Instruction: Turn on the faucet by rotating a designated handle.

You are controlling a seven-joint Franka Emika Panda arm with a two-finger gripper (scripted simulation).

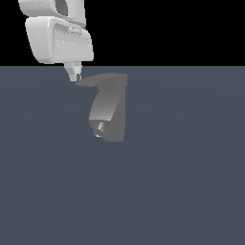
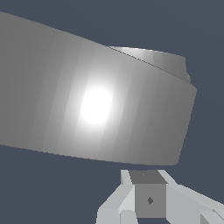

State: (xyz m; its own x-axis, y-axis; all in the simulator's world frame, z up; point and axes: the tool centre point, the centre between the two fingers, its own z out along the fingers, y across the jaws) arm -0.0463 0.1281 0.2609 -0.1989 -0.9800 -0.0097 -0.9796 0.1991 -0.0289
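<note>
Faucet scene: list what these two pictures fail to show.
- Claw: open or shut cannot be told; exterior view shows it too small, wrist view cuts it at the edge.
- Contact between claw and handle: tip too small in exterior view.
- Faucet: its base cannot be made out.
- Arm: cropped by exterior view's top edge.
</note>
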